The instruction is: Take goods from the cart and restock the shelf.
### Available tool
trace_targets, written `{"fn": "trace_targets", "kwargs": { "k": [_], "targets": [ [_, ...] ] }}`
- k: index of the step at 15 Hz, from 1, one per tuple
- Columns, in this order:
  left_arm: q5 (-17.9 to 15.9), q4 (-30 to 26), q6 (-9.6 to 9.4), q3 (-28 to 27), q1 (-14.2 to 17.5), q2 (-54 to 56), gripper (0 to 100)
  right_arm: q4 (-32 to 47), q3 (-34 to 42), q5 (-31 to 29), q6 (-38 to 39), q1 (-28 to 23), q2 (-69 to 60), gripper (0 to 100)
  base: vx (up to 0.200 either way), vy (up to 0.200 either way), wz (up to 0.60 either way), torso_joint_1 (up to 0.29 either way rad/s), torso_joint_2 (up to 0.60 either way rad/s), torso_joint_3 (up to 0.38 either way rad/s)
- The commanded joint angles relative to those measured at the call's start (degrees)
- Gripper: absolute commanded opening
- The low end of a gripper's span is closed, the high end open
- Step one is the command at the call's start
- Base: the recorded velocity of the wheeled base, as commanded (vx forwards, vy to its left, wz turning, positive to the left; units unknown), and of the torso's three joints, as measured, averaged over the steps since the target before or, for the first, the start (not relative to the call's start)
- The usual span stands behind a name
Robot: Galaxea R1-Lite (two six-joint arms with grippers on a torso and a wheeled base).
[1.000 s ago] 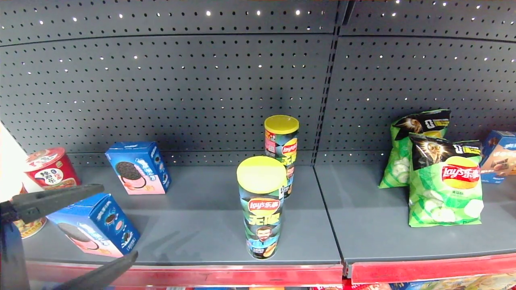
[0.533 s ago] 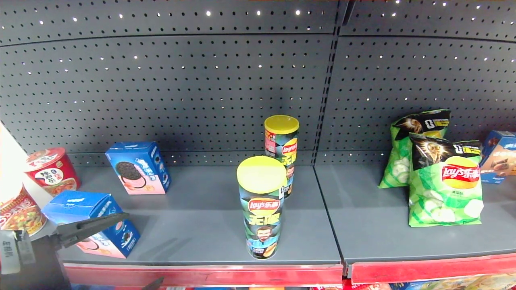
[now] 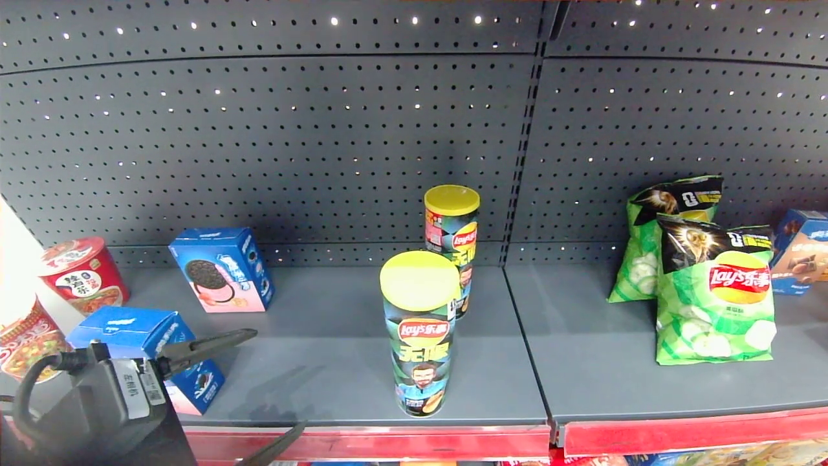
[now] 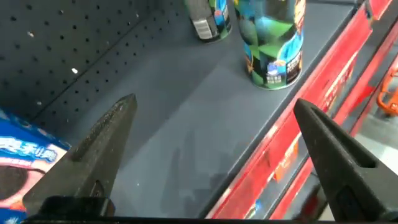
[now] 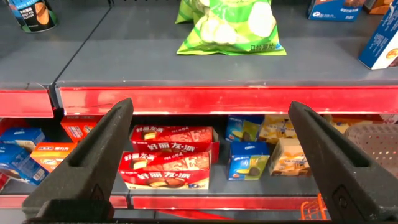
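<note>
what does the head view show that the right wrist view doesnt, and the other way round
Head view adds: a blue-and-pink cardboard cookie box, a red noodle cup, the perforated dark grey back panel and the open left pincer.
Right wrist view adds: the open right pincer and, on a lower shelf, red-and-yellow flat boxes and small blue boxes.
Shared: the green crisp bag, the grey shelf board and its red front strip.
</note>
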State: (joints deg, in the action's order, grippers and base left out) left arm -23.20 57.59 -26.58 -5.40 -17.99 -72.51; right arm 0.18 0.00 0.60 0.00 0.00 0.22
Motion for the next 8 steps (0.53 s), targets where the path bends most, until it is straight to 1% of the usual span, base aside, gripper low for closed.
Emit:
{"fn": "trace_targets", "kwargs": {
  "k": [1,3,4,5,6,7,8],
  "targets": [
    [-0.09,0.16,0.03,-0.14,0.15,-3.08,100,-0.01,0.0,0.02,0.0,0.0,0.13,100,0.0,0.0,0.0,0.0,0.0,0.0],
    [0.08,1.3,0.74,-0.22,0.15,-2.72,100,-0.01,0.0,0.02,0.0,0.0,0.13,100,0.0,0.0,0.0,0.0,0.0,0.0],
    [0.17,2.44,2.58,0.39,0.42,-1.23,100,-0.01,0.0,0.02,0.0,0.0,0.13,100,0.0,0.0,0.0,0.0,0.0,0.0],
    [0.26,2.44,4.08,0.48,0.5,0.26,100,0.08,0.0,0.02,0.0,0.0,0.13,100,0.0,0.0,0.0,0.0,0.0,0.0],
    [0.52,2.44,6.18,0.21,0.5,2.11,100,0.08,0.0,0.02,0.0,0.0,0.13,100,0.0,0.0,0.0,0.0,0.0,0.0],
    [1.75,2.35,9.88,-1.1,0.5,4.13,100,0.08,0.0,0.02,0.0,0.0,0.13,100,0.0,0.0,0.0,0.0,0.0,0.0],
    [5.97,1.3,15.85,-4.97,1.12,4.39,100,-0.01,0.0,0.02,0.0,0.0,0.13,100,0.0,0.0,0.0,0.0,0.0,0.0]
  ]
}}
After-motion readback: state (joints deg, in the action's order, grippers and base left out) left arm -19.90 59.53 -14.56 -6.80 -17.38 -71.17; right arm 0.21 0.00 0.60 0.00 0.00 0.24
